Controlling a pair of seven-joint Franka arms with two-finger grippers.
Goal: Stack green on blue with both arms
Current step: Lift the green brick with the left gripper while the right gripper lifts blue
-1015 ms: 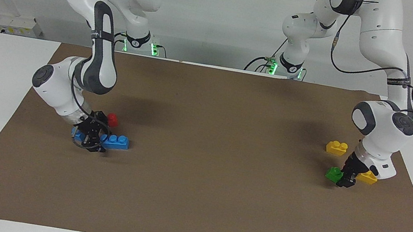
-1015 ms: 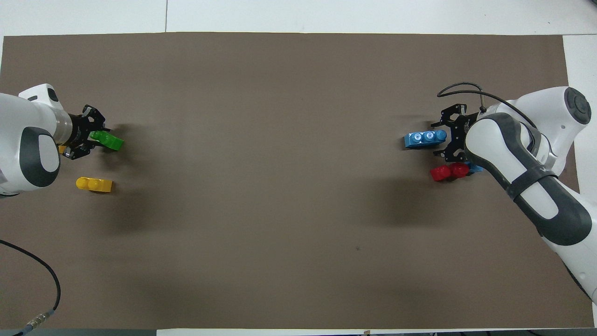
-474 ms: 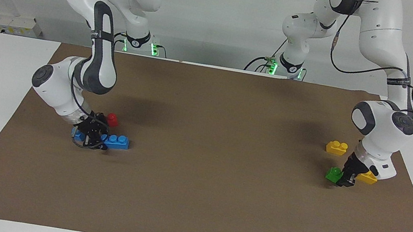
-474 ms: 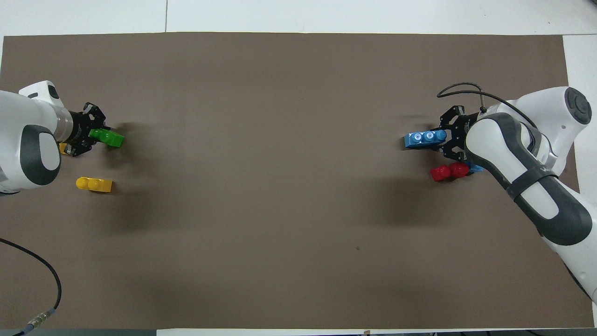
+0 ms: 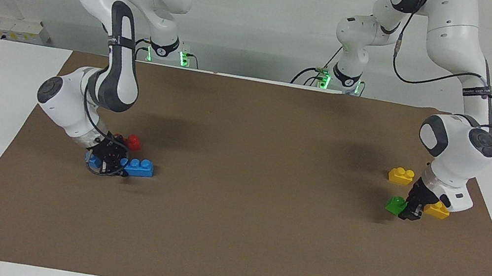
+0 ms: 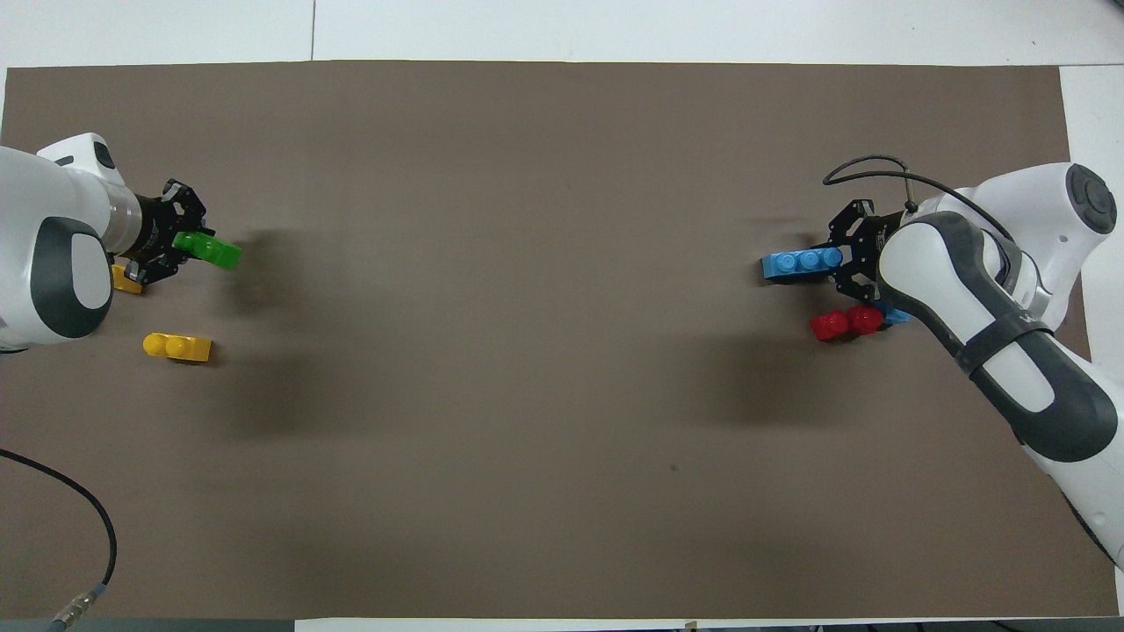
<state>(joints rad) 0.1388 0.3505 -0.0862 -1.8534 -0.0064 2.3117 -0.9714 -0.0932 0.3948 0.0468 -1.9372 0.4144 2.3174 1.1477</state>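
Gripping the blue brick (image 5: pixel 139 168) near the mat's (image 5: pixel 226 254) right-arm end, the right gripper (image 5: pixel 110 166) is clamped tight; a red brick (image 5: pixel 133 141) sits beside it. Over by the left-arm edge, the left gripper (image 5: pixel 406 211) clasps the green brick (image 5: pixel 396 204), near two yellow bricks (image 5: pixel 401 175).

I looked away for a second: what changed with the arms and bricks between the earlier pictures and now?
The right gripper closed on the blue brick but has not lifted it yet. The left gripper shut on the green brick and raised it off the brown mat. The red brick, second blue brick and both yellow bricks stayed put.
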